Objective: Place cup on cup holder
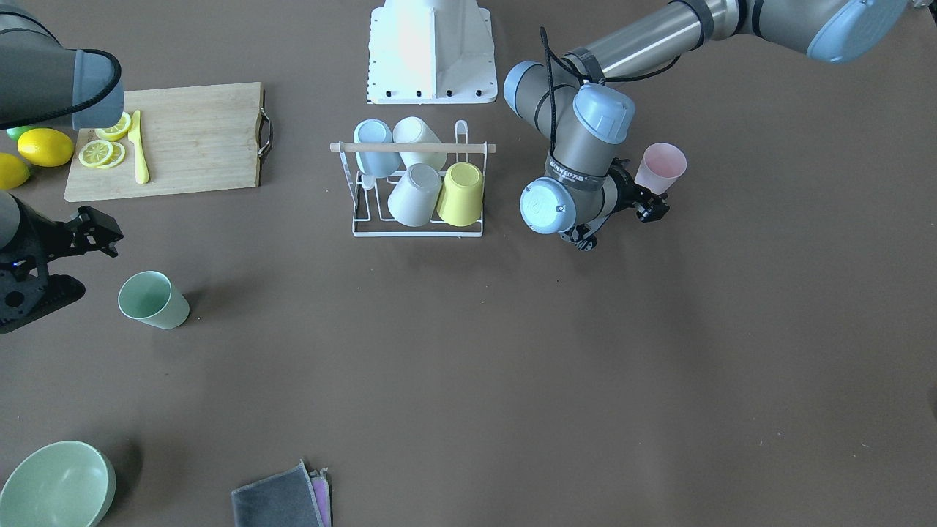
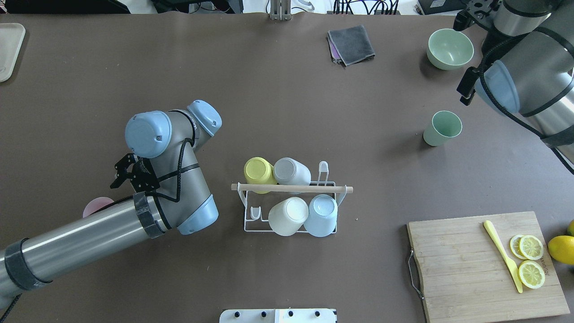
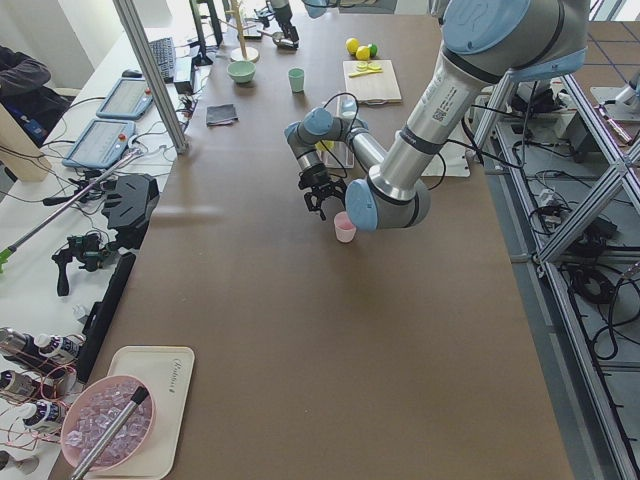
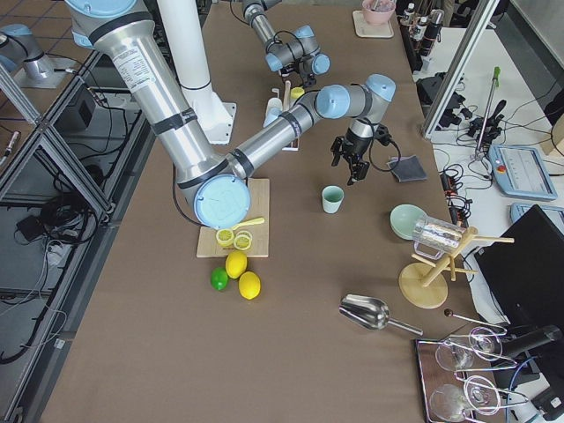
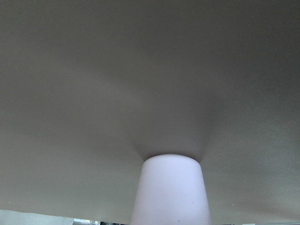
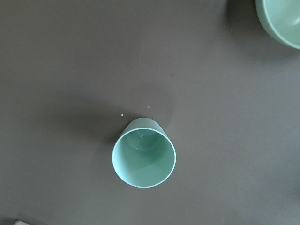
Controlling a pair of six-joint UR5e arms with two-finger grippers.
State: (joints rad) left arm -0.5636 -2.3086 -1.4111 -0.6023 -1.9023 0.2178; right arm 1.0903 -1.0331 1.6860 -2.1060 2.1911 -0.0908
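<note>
Left tool [image 2: 115,175]: fingers spread wide, nothing between them. The pink cup [image 1: 661,168] stands upright on the bench [image 1: 512,366] just beside this tool, outside its fingers; we cannot tell whether it touches them.

Right tool [image 1: 99,261]: also wide and empty, hanging above the bench. The green cup [image 1: 152,300] stands mouth up just below and ahead of its fingertips, clear of them.

The cup holder [image 1: 340,147] sits between the two tools, well apart from each, on the wrist side of the left tool. We count four cups upturned on its prongs: blue cup [image 1: 375,139], white cup [image 1: 421,135], grey cup [image 1: 415,194], yellow cup [image 1: 461,194].
</note>
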